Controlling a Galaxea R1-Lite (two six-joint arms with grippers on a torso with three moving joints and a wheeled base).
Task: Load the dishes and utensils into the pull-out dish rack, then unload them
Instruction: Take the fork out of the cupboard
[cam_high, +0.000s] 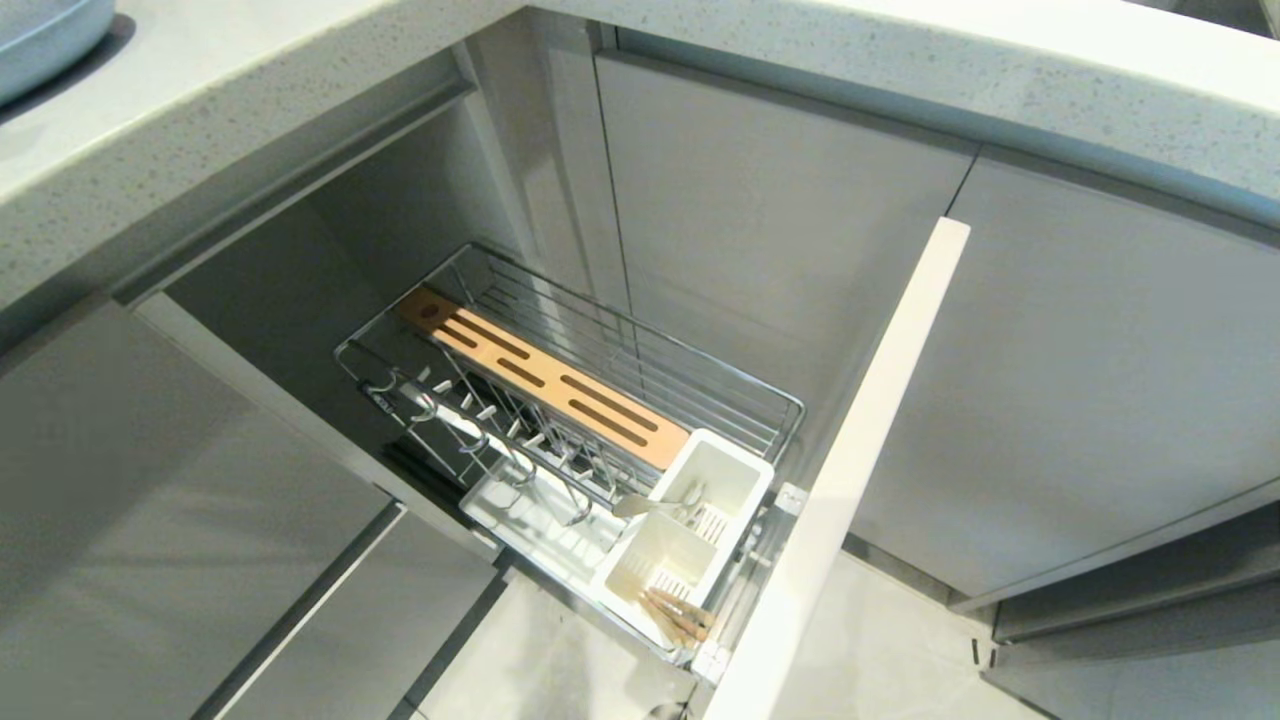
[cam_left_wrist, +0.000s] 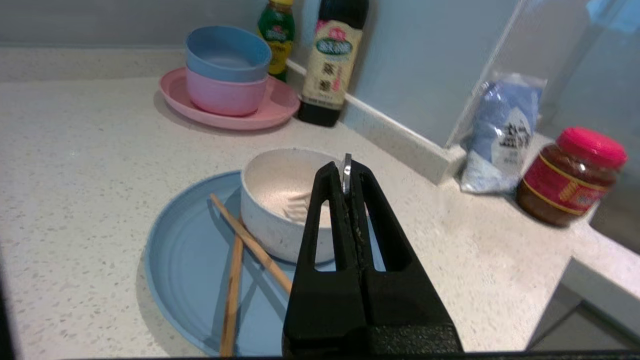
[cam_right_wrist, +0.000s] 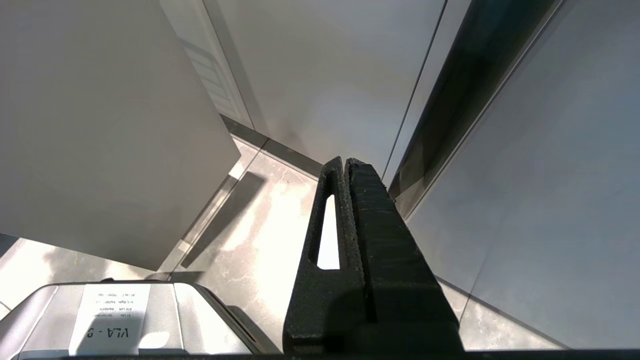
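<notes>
up on the counter, your left gripper (cam_left_wrist: 346, 172) is pressed together on something thin and silvery; only a sliver shows between the tips, so you can judge it to be a fork (cam_left_wrist: 346, 175), but not confirm it. it hangs just over the near rim of the white bowl (cam_left_wrist: 272, 200), which sits on the pale blue plate (cam_left_wrist: 190, 260). two chopsticks (cam_left_wrist: 235, 265) lie crossed on that plate, one leaning against the bowl's side.

down below, the pull-out dish rack (cam_high: 600, 400) stands open under the counter edge. its plate prongs are bare, while its white caddy (cam_high: 690, 530) holds what looks like a metal utensil (cam_high: 650, 503) in one compartment and a bundle of wooden sticks (cam_high: 680, 615) at the near end. so some pieces are in the rack while the plate and bowl are out on the counter; whether you are loading or unloading, you cannot tell from this alone.

your right gripper (cam_right_wrist: 345, 162) is parked low beside the cabinet fronts, fingers closed on nothing.

watch the grip: a thin handle pinched at the very tips can pivot or slide out on any quick swing. lower it too near the rim and you may nudge the bowl, which would roll the leaning chopstick off the plate.
</notes>
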